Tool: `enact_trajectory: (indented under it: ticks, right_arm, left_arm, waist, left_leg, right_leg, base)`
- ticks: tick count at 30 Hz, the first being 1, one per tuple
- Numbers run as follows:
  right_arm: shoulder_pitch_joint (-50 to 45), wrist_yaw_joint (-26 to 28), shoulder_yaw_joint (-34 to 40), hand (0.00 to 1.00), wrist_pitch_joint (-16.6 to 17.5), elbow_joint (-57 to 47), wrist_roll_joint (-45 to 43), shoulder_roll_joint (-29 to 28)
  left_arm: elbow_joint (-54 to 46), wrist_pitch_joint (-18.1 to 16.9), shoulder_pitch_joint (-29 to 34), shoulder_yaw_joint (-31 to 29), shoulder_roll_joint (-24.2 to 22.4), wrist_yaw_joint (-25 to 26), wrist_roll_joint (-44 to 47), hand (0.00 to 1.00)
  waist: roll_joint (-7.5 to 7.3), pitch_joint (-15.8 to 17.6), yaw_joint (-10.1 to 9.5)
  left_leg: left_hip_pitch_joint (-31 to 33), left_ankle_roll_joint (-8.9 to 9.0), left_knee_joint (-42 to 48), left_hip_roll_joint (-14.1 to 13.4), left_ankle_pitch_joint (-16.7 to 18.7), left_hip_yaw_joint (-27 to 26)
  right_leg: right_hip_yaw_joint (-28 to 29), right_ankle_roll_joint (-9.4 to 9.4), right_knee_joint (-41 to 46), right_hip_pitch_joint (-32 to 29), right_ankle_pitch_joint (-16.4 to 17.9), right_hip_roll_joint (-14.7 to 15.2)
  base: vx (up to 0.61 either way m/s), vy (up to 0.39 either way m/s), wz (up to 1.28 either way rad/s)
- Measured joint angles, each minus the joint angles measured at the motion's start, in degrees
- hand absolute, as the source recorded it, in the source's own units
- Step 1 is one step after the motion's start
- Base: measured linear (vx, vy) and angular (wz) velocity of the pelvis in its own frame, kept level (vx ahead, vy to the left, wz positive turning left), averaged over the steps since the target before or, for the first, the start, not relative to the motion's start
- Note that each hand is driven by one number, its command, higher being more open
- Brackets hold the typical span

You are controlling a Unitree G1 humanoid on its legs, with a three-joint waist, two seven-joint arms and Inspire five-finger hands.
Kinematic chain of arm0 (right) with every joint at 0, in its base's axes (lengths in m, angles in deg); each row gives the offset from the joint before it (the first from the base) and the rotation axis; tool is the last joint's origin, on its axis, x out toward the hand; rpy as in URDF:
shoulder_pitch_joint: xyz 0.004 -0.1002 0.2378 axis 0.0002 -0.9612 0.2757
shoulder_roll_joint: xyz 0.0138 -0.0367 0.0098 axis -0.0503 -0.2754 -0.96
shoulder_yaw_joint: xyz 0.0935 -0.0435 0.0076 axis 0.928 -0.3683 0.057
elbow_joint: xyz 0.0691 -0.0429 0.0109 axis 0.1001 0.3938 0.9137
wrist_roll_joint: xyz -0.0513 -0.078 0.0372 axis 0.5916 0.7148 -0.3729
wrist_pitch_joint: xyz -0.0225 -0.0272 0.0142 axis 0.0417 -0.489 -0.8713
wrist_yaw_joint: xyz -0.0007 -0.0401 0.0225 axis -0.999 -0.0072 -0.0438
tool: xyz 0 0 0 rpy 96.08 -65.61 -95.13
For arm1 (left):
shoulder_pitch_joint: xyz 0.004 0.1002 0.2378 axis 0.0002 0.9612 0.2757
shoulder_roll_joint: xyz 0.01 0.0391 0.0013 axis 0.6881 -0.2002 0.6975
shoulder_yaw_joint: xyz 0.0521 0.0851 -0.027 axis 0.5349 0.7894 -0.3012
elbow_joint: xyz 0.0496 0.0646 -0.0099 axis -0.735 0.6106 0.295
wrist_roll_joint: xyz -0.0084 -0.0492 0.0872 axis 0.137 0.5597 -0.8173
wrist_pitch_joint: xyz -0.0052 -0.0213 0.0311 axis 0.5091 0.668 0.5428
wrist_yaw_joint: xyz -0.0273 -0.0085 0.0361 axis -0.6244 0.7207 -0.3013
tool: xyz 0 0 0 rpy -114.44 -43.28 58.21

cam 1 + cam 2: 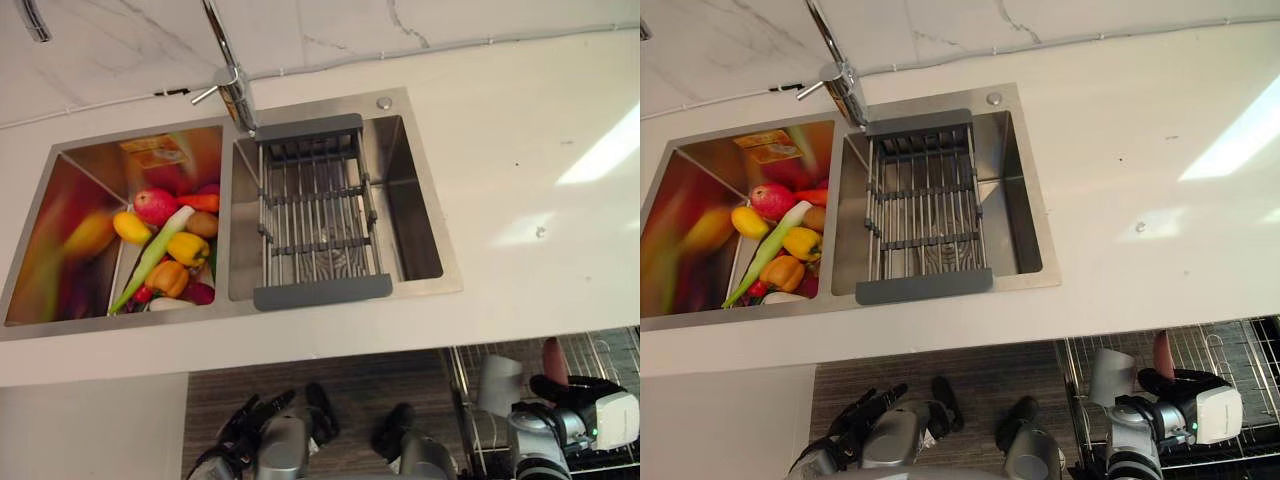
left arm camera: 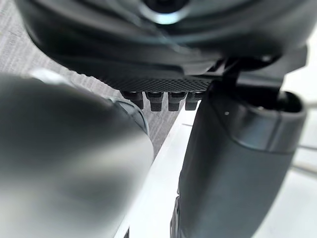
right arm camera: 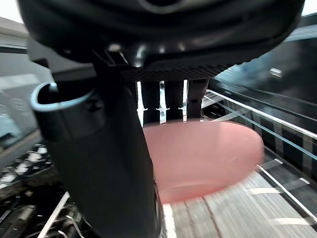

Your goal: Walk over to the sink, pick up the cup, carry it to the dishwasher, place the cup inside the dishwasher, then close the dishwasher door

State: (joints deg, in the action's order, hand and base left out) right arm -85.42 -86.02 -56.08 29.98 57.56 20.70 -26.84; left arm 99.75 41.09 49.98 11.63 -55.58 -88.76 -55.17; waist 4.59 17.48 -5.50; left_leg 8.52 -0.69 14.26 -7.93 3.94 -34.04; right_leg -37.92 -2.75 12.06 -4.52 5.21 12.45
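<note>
Now | one cup [image 3: 203, 158] clamped in right robot hand [image 1: 578, 388] | left robot hand [image 1: 250, 416] fingers relaxed

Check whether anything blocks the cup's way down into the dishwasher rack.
Nothing visible does. The right hand holds the pink cup over the rack, and the stretch of rack beneath it looks bare.

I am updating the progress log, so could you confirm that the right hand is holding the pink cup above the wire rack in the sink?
Not quite. The right hand is holding the pink cup, but above the dishwasher rack, not the sink rack. The right wrist view shows the dishwasher's wires just beneath the cup.
</note>
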Motion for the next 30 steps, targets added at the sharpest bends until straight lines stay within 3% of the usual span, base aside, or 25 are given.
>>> enact_trajectory:
  ticks: [4, 8, 12, 18, 22, 23, 27, 29, 30]
  right_arm:
    - [-0.11, 0.91, 0.02, 1.00, 0.19, 0.06, -2.65, -0.74]
    - [-0.60, 1.91, 0.07, 1.00, 2.96, -2.42, -5.37, -1.45]
    - [-4.61, 2.74, -1.48, 1.00, 5.80, -16.17, -6.81, -2.38]
    - [-8.91, 8.40, -3.82, 1.00, 8.62, -42.27, -7.20, -2.40]
    - [-12.75, 14.35, -3.66, 1.00, 8.45, -48.22, -9.33, -3.45]
    - [-13.80, 15.06, -2.88, 1.00, 9.16, -52.57, -11.11, -4.60]
    - [-16.36, 15.49, 8.93, 1.00, 19.01, -57.37, -18.83, -4.85]
    - [-16.82, 17.04, 15.52, 1.00, 23.23, -55.59, -27.21, -4.85]
    - [-17.48, 20.64, 18.63, 1.00, 25.76, -52.93, -34.89, -4.87]
  left_arm:
    - [-0.07, 0.00, -0.61, -0.21, 0.27, 0.70, 0.02, 1.00]
    - [-0.41, 0.06, -1.46, -0.33, 0.36, 2.46, 0.59, 1.00]
    - [-3.38, 0.53, -2.31, -0.37, 0.24, 3.71, 4.04, 1.00]
    - [-5.29, 1.06, -2.35, -0.54, 0.35, 5.26, 4.37, 1.00]
    - [-5.20, 1.53, -2.00, -2.32, 0.28, 6.68, 4.34, 1.00]
    - [-4.93, 1.76, -1.34, -3.38, 0.30, 7.41, 4.30, 1.00]
    - [-3.63, 3.31, 0.82, -7.05, 0.47, 8.47, 3.82, 1.00]
    - [-2.99, 3.75, 1.60, -8.61, 0.67, 8.96, 3.81, 1.00]
    - [-2.98, 4.15, 2.36, -9.10, 1.03, 9.03, 3.82, 1.00]
  waist:
    - [-0.17, 0.11, -0.01]
    - [-0.31, 0.19, 0.03]
    - [-0.48, 0.30, 0.54]
    - [-2.56, 1.04, 2.84]
    - [-3.10, 0.77, 3.68]
    - [-3.10, 0.58, 4.76]
    - [-3.81, -2.37, 6.68]
    - [-4.50, -3.80, 6.96]
    - [-5.05, -4.55, 7.25]
  left_leg:
    - [-0.01, -0.64, 0.13, -0.75, 0.50, -1.29]
    - [-0.85, -0.62, 0.65, -1.64, 0.88, -2.45]
    - [-1.76, -0.48, 1.86, -3.01, 1.61, -4.18]
    - [-1.71, -0.64, 9.64, -6.80, 1.95, -6.09]
    - [-3.19, -0.64, 13.24, -9.42, 1.95, -7.52]
    - [-3.83, -0.64, 13.77, -10.17, 1.95, -8.87]
    - [-5.49, -0.64, 16.08, -13.14, 1.95, -12.67]
    - [-7.00, -0.63, 16.07, -13.86, 1.95, -14.08]
    - [-7.96, -0.63, 16.09, -14.22, 1.95, -14.76]
  right_leg:
    - [0.85, 0.20, 0.11, -0.60, 0.09, -0.65]
    - [1.98, 0.71, 0.69, -0.58, 0.47, -1.17]
    - [3.44, 1.14, 1.22, -0.51, 1.04, -1.97]
    - [6.56, 1.66, 1.56, 0.10, 1.96, -3.01]
    - [8.78, 1.71, 0.32, 1.85, 1.99, -4.67]
    - [9.88, 1.92, -0.21, 1.98, 1.82, -5.31]
    - [11.99, 3.06, -3.58, 3.98, 0.04, -7.87]
    - [12.19, 3.24, -5.44, 5.85, -0.59, -8.92]
    - [12.18, 3.20, -6.44, 7.17, -0.79, -9.40]
  base:
    - [-0.02, -0.009, -0.12]
    - [-0.03, -0.025, -0.16]
    - [-0.04, -0.040, -0.20]
    - [-0.03, -0.047, -0.26]
    - [-0.01, -0.082, -0.35]
    - [0.03, -0.074, -0.52]
    - [0.07, -0.082, -0.34]
    - [0.08, -0.094, -0.07]
    - [0.03, -0.084, -0.03]
